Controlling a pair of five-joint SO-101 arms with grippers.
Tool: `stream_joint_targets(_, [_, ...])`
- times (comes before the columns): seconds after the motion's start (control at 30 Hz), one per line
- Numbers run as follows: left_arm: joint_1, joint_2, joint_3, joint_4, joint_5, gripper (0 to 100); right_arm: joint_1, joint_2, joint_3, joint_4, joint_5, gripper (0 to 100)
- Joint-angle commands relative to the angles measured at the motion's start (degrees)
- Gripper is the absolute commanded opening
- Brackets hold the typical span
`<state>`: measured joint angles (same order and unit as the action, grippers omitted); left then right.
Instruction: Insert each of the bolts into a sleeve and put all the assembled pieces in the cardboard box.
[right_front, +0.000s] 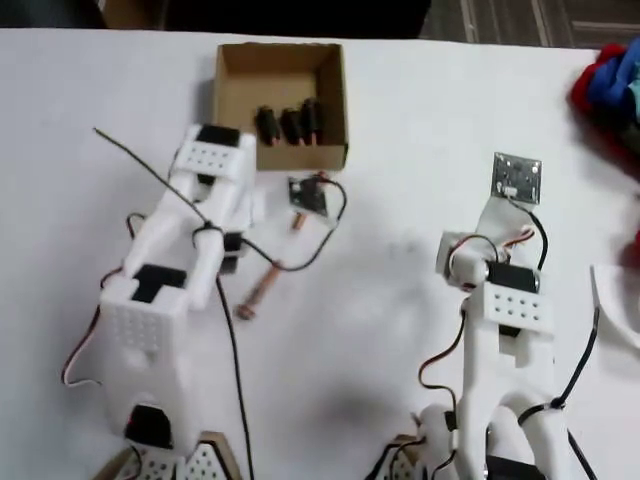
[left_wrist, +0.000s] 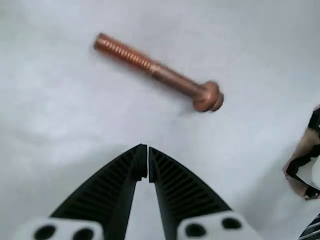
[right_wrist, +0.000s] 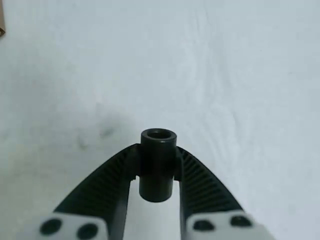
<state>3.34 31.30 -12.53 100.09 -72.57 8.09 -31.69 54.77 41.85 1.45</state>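
Note:
A copper bolt (left_wrist: 159, 73) lies flat on the white table, a short way beyond my left gripper (left_wrist: 148, 156), which is shut with nothing between its fingers. From above, the same bolt (right_front: 270, 277) lies just right of the left arm (right_front: 190, 230). My right gripper (right_wrist: 158, 150) is shut on a black sleeve (right_wrist: 158, 162), held upright with its open bore facing up, above bare table. The cardboard box (right_front: 228, 95) stands at the back of the table and holds three dark assembled pieces (right_front: 288, 125) in a row.
The right arm (right_front: 505, 310) stands over the right half of the table. Red and blue items (right_front: 610, 80) lie at the far right edge, and a white object (right_front: 618, 310) sits below them. A black cable (right_front: 235, 360) trails beside the left arm.

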Motion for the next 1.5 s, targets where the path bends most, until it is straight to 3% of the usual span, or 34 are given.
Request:
stream_joint_targets(0.0, [-2.11,-4.48,-0.22,-3.78,5.98,2,0.13,-2.24,-0.26,-1.1,-0.35,2.0])
stream_joint_targets(0.1, [-2.29,-4.48,-1.01,-4.92,12.48,3,0.13,-2.24,-0.26,-1.1,-0.35,2.0])
stream_joint_targets(0.23, [0.18,-4.48,-1.01,-4.66,14.77,3,0.22,-2.24,-0.26,-1.19,-0.35,2.0])
stream_joint_targets(0.47, [12.04,-4.92,-1.1,-3.69,24.0,3,1.71,-2.24,-0.26,-1.27,-0.44,2.0])
stream_joint_targets(0.6, [17.49,-4.48,-1.1,-1.93,32.88,3,5.76,-2.24,-0.35,-3.03,-2.9,2.0])
stream_joint_targets(0.9, [18.11,-4.66,-4.09,-1.76,50.55,3,6.64,-2.33,-0.35,-3.3,-3.08,2.0])
stream_joint_targets(1.0, [18.11,-4.48,-4.26,-1.76,54.59,8,6.64,-2.33,-0.35,-3.3,-2.99,2.0])
stream_joint_targets(1.13, [18.11,-4.84,-4.18,-1.49,55.82,15,6.55,-2.24,-0.35,-3.3,-2.9,2.0])
stream_joint_targets(1.47, [18.02,-1.67,0.31,-1.58,55.91,11,4.88,-2.24,0.18,-4.09,-2.81,2.0])
